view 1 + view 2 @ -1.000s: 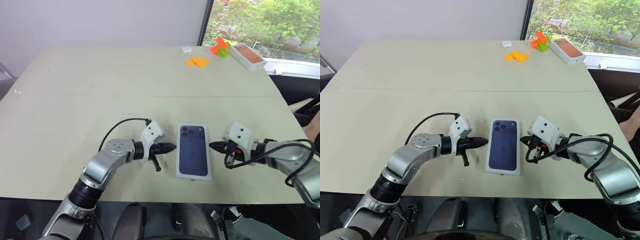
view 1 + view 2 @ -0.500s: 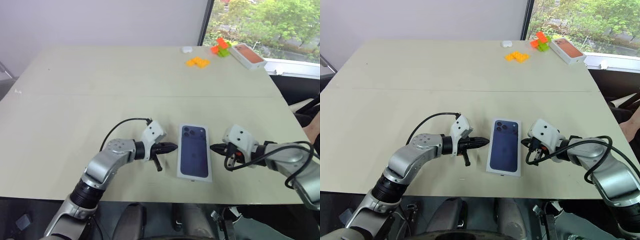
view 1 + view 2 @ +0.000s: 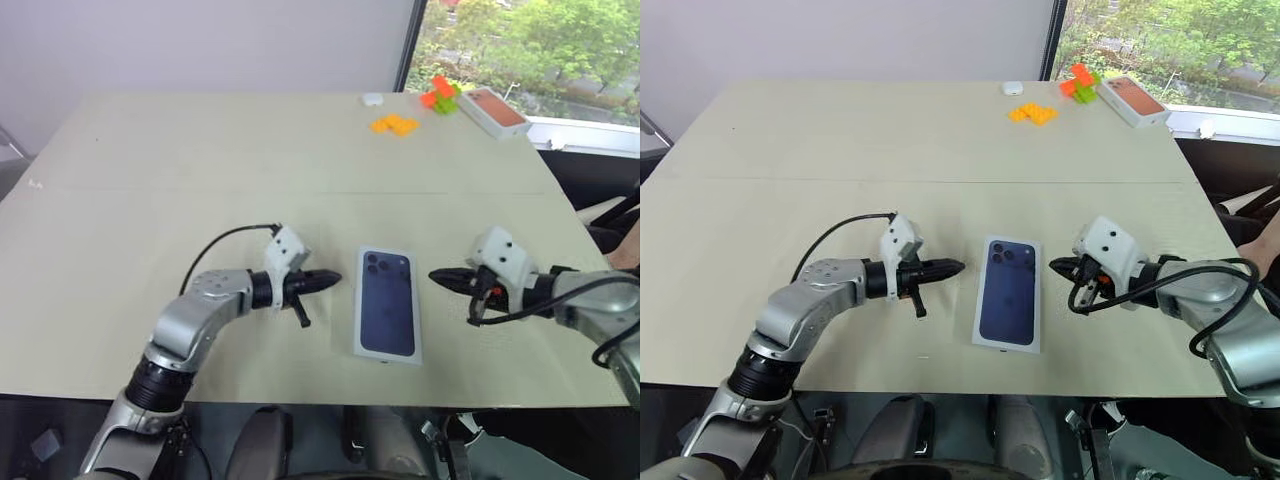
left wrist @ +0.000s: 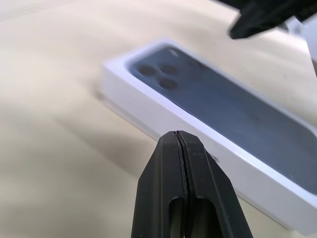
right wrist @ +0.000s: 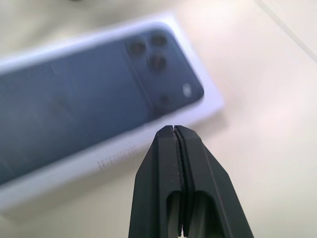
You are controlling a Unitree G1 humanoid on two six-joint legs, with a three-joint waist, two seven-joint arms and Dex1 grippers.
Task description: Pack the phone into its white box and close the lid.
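Beige table (image 3: 200,160); closed white box (image 3: 388,305) btwn both shut hands, untouched

A closed white box (image 3: 388,305) lies flat on the table between the left claw (image 3: 334,279) and the right claw (image 3: 438,276), apart from both, its long sides facing their pinched-together tips. Its lid (image 3: 985,314) sits squarely on, showing a dark navy-blue phone (image 3: 1007,290) picture with a three-lens camera cluster at the far corner nearer the left claw.
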